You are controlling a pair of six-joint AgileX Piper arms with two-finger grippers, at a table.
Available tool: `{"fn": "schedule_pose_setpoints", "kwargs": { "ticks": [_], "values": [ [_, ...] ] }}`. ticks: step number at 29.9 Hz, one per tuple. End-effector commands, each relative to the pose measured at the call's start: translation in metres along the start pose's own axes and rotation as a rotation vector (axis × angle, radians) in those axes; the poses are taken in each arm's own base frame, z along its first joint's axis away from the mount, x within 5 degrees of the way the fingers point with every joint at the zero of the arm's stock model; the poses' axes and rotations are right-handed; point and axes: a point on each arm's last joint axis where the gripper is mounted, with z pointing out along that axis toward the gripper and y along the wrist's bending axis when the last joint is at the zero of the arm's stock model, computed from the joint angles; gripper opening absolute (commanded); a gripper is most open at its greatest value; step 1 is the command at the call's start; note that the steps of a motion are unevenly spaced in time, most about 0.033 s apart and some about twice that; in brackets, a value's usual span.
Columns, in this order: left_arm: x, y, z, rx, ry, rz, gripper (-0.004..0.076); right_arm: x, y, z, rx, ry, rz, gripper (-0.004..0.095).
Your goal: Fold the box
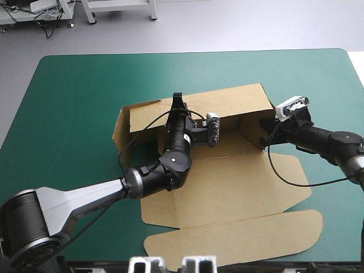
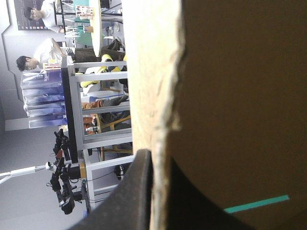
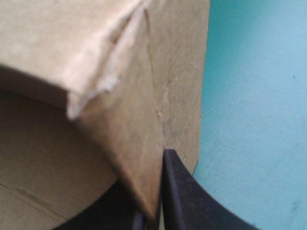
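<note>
1. lower centre of the high view: the brown box (image 1: pixel 227 187) lies open on the teal-green cover (image 1: pixel 68 114), its lid flat toward the near edge.
2. centre: the left gripper (image 1: pixel 178 101) pinches the raised far wall, the board caught between its black fingers (image 2: pixel 132 196).
3. right of centre: the right gripper (image 1: pixel 266 132) clamps the wall at the box's right corner, all but closed.
</note>
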Motion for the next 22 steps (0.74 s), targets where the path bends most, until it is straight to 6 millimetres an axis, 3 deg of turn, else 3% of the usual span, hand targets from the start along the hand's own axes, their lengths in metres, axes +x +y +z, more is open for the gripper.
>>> {"fn": "schedule_pose_setpoints", "kwargs": {
  "ticks": [1, 7, 14, 16, 22],
  "values": [
    [-0.003, 0.007, -0.010, 0.022, -0.049, -0.072, -0.0010, -0.015, 0.003, -0.006, -0.020, -0.076, 0.026, 0.0000],
    [-0.003, 0.011, -0.010, -0.024, -0.050, -0.039, 0.0032, -0.015, 0.004, -0.006, -0.023, -0.071, 0.019, 0.0000],
    [-0.006, 0.025, -0.011, -0.174, -0.086, -0.076, 0.0356, -0.015, 0.005, -0.006, -0.040, -0.069, 0.019, 0.0000],
    [-0.007, 0.027, -0.011, -0.195, -0.103, -0.124, 0.0417, -0.015, 0.005, -0.006, -0.040, -0.069, 0.019, -0.0001],
    [-0.010, 0.032, -0.014, -0.251, -0.126, -0.117, 0.0432, -0.015, 0.005, -0.006, -0.040, -0.069, 0.019, -0.0001]
  ]
}}
